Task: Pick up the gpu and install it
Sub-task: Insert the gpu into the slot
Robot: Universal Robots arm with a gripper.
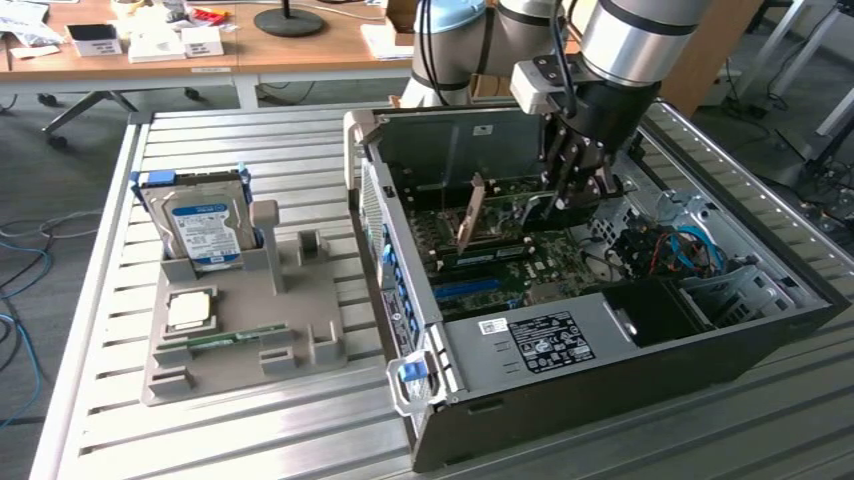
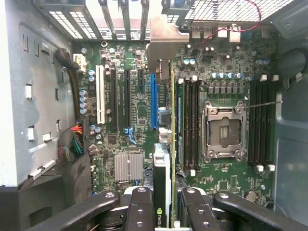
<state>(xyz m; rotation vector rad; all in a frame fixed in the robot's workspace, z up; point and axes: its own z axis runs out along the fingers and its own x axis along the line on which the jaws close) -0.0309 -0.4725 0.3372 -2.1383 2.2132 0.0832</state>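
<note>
The gpu point(image 1: 507, 207) stands on edge inside the open computer case point(image 1: 587, 350), a thin green card just above the motherboard point(image 1: 494, 275). My gripper point(image 1: 577, 205) reaches down into the case and is shut on the card's upper edge. In the wrist view I see the gpu point(image 2: 162, 168) edge-on between the two black fingers point(image 2: 142, 207), with my gripper point(image 2: 166, 204) clamped on it. The card runs alongside the long blue slot point(image 2: 154, 101), between it and the memory slots point(image 2: 190, 125). Whether its lower edge touches a slot I cannot tell.
A grey holder point(image 1: 307, 340) on the slatted table at the exterior view's left carries a hard drive point(image 1: 207, 225), a processor point(image 1: 191, 310) and a memory stick point(image 1: 234, 335). Inside the case are the processor socket point(image 2: 224, 130), a heat sink point(image 2: 128, 167) and cable bundles point(image 1: 667, 245).
</note>
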